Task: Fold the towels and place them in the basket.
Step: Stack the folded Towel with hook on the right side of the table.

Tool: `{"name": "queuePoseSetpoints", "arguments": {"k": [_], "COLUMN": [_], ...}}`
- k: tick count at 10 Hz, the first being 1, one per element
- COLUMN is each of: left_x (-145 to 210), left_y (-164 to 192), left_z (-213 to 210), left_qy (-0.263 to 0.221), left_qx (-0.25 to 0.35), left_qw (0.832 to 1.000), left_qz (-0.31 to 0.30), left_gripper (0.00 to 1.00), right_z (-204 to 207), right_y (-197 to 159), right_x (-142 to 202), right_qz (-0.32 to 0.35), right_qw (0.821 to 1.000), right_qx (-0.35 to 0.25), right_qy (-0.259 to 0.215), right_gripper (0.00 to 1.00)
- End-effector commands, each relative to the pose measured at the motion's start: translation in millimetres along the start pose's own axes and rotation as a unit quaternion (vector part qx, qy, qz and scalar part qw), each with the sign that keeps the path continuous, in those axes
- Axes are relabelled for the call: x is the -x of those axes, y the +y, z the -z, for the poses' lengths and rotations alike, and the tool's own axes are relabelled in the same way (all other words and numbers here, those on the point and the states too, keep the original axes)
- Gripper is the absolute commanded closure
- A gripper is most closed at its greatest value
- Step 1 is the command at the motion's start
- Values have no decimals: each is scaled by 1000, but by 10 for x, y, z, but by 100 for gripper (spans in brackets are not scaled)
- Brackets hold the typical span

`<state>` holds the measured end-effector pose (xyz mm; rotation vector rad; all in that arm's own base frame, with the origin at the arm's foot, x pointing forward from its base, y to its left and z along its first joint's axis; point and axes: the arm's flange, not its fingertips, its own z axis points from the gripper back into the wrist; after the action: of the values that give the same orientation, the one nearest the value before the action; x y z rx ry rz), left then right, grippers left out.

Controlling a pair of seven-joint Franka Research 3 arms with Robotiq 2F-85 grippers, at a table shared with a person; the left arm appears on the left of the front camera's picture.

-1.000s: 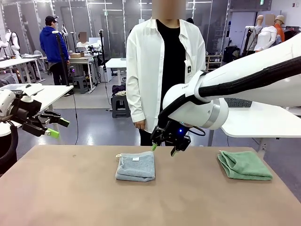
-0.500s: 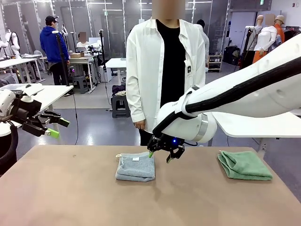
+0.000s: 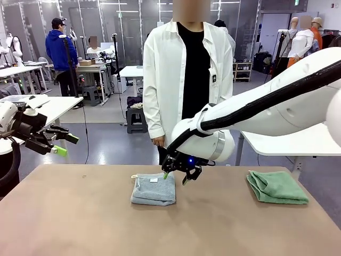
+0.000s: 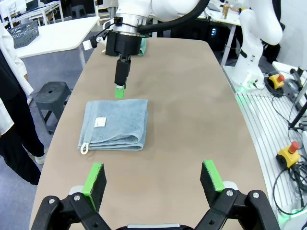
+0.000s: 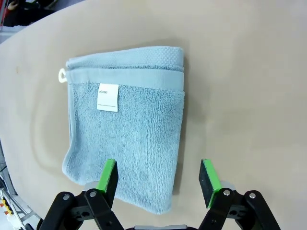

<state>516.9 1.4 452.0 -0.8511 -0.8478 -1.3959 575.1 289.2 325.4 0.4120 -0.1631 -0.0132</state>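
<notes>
here the right gripper [image 3: 176,177], fingers spread, is hung over the right edge of the folded blue-grey towel [image 3: 154,189] at mid-table; a descent and pinch are called for next.

We see bright, even overhead light and sharp focus throughout. Shadows on the counter [image 3: 80,213] stay soft; the wrist views bend at the edges.

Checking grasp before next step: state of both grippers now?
Left gripper: open, holding nothing.
Right gripper: open, empty, above the blue towel.
</notes>
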Motion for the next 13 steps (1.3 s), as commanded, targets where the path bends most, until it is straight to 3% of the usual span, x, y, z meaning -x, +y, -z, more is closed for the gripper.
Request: {"name": "queuePoseSetpoints", "arguments": {"k": [1, 8, 9, 10, 13], "left_x": [-13, -13, -13, -13, -13], "left_y": [-3, -3, -3, -3, -3], "left_z": [-8, -8, -8, -8, -8], "left_qy": [-1, -1, -1, -1, -1], "left_qx": [2, 2, 2, 2, 2], "left_qw": [1000, 1000, 1000, 1000, 1000], "left_qz": [1, 1, 1, 1, 1], "left_gripper": [0, 0, 0, 0, 0], "right_z": [66, 314, 317, 324, 357], "right_y": [42, -41, -40, -43, -56], "right_x": [-82, -150, -159, -167, -186], "right_qz": [2, -3, 4, 11, 5], "right_qw": [1000, 1000, 1000, 1000, 1000], "right_qx": [5, -3, -8, -12, -10], "right_qy": [8, 18, 19, 20, 22], "right_gripper": [15, 15, 35, 24, 24]}}
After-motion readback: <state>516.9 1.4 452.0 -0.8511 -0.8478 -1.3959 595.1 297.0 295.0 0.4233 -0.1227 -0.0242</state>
